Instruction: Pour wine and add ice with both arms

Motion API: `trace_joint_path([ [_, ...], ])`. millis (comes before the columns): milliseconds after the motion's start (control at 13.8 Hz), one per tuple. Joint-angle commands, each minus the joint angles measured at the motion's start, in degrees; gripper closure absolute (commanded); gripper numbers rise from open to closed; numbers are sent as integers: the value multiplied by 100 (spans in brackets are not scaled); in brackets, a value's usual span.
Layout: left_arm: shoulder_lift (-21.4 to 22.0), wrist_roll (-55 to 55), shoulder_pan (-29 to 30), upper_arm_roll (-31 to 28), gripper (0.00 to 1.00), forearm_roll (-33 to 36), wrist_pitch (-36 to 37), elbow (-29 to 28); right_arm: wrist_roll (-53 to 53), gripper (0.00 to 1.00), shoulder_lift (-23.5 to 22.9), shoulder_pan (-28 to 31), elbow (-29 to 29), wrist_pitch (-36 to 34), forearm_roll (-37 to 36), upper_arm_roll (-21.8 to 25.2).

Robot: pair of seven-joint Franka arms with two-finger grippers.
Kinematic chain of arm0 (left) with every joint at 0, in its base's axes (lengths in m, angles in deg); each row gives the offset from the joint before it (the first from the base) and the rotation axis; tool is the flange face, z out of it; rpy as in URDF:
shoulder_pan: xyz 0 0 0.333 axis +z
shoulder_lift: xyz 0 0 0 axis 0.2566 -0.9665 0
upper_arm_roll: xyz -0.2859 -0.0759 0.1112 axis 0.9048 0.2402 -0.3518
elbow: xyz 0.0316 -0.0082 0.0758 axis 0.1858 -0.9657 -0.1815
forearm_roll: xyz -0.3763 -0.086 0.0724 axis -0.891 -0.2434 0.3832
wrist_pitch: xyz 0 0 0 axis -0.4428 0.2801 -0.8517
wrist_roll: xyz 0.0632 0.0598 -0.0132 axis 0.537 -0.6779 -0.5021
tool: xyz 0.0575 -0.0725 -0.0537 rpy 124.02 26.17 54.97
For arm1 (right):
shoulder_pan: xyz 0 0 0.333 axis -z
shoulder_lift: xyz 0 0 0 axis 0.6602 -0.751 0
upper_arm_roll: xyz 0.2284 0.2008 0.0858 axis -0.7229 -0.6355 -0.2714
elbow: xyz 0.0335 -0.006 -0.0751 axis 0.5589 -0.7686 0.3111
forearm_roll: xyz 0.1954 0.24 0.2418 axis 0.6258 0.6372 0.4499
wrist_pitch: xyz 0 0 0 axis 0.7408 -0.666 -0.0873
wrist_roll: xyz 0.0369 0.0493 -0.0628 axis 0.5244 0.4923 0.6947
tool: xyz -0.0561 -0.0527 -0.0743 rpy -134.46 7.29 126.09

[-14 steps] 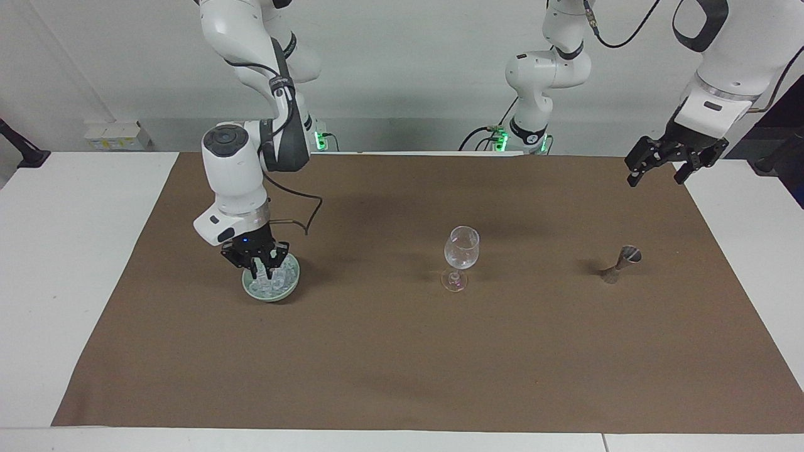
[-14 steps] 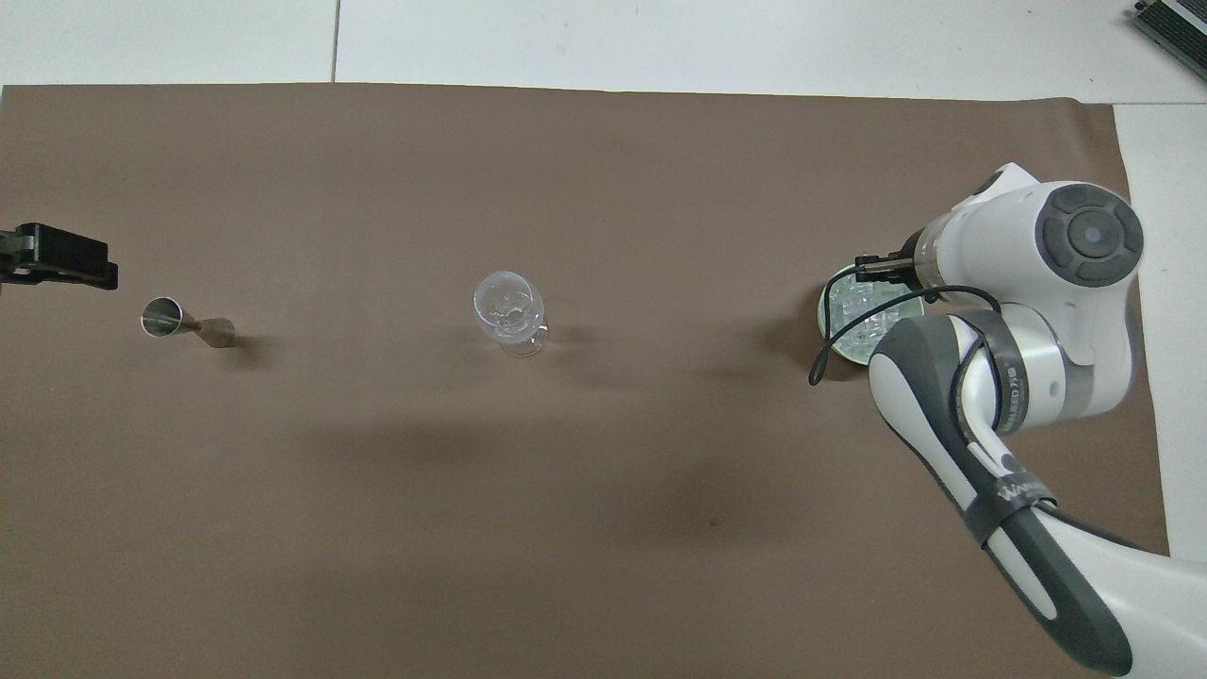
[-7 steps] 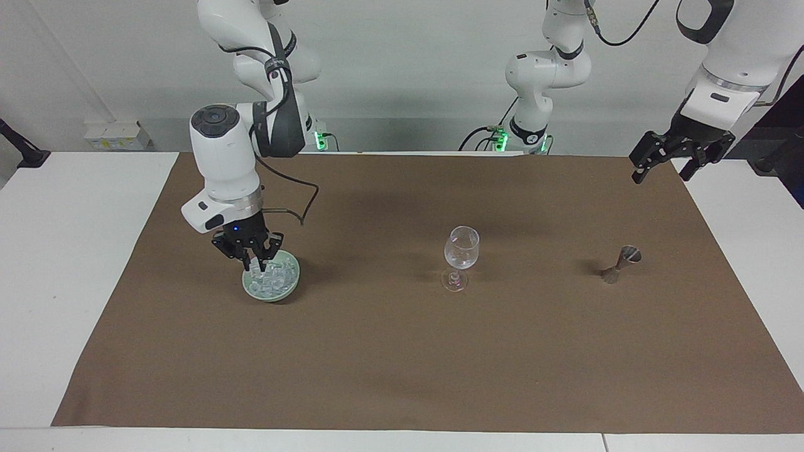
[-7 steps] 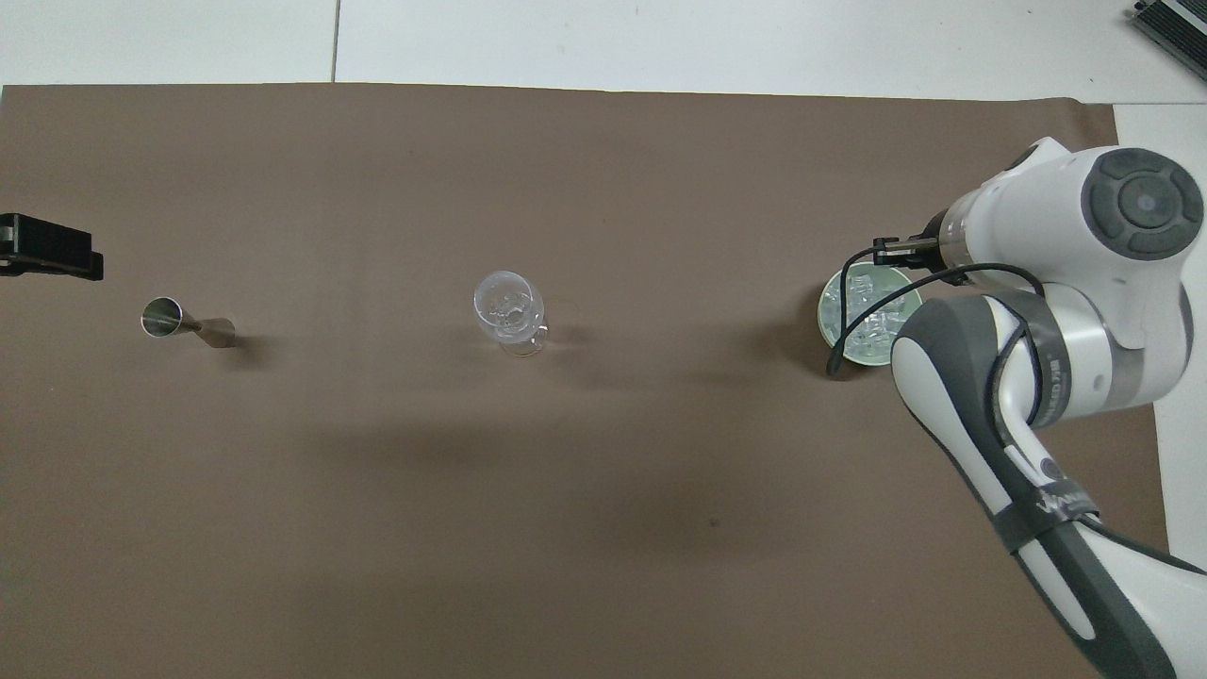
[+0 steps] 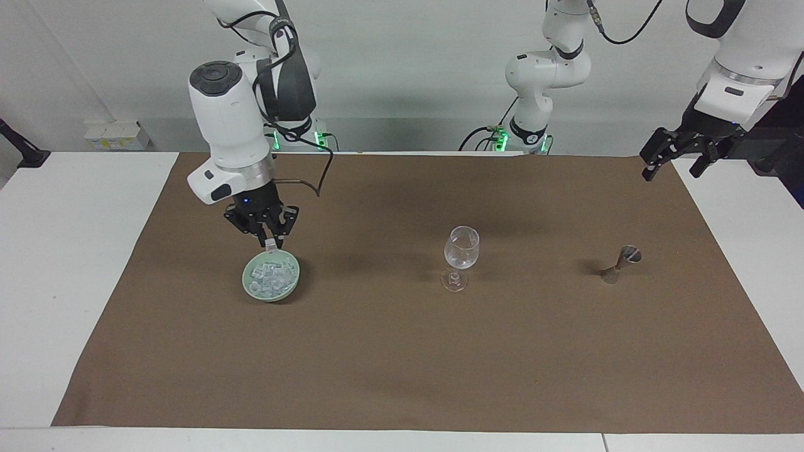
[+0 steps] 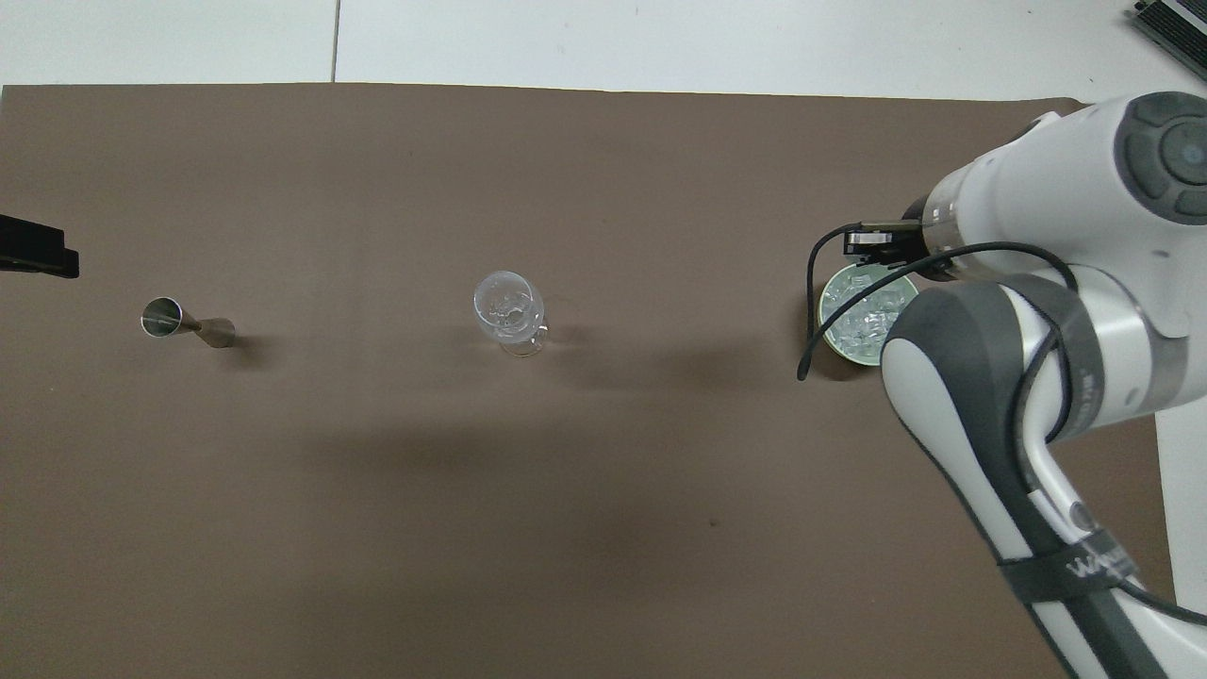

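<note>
- The right hand (image 5: 268, 242) hangs in the air directly over the green bowl (image 5: 271, 284), at the edge of the bowl farther from the robots. Its fingertips are clenched on one small clear ice cube (image 5: 271, 246), which is lifted clear of the heap.
- In the overhead view the right hand (image 6: 877, 240) shows only as a dark block at the bowl's (image 6: 868, 316) rim; the right arm (image 6: 1018, 311) covers part of the bowl.
- The ice (image 5: 271, 276) lies as a heap of small whitish-clear cubes inside the green bowl. The bowl stands on the brown mat (image 5: 402, 351) toward the right arm's end of the bench (image 5: 69, 251).
- The wine glass (image 5: 461, 256) stands upright near the middle of the mat, well apart from the bowl. From above, its bowl (image 6: 509, 306) shows some clear pieces inside; what they are cannot be told with certainty.
- A small metal jigger (image 5: 620, 263) stands on the mat toward the left arm's end of the bench, well apart from the wine glass. It appears tilted in both views.
- The left hand (image 5: 678, 157) is raised in the air over the mat's corner at the left arm's end of the bench. Its fingers are released, spread wide, and grasp nothing. The left arm waits.
- In the overhead view only a dark tip of the left hand (image 6: 33, 259) shows at the picture's edge.
</note>
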Motion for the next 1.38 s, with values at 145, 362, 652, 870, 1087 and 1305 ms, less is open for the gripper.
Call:
trace_joint_path([
  [145,-2,77,61,15,0,-93,112,29,-1687,100,-387,-243,892,-364,54,-716],
  [362,-2,51,61,24,0,-93,95,29,-2393,100,-705,-297,1368,-382,53,-1129],
  [652,15,59,70,15,0,-180,86,29,-3149,100,-986,-340,1843,-295,97,-1745],
  [870,-11,51,61,15,0,-225,77,29,-3537,100,-1451,-576,2457,-224,89,-2062],
  [1087,-11,60,61,15,0,-225,77,29,-3880,100,-1865,-999,2802,-136,18,-2036],
  [1305,-11,42,61,15,0,-225,77,29,-3906,100,-1953,-1114,2793,-57,9,-2027],
])
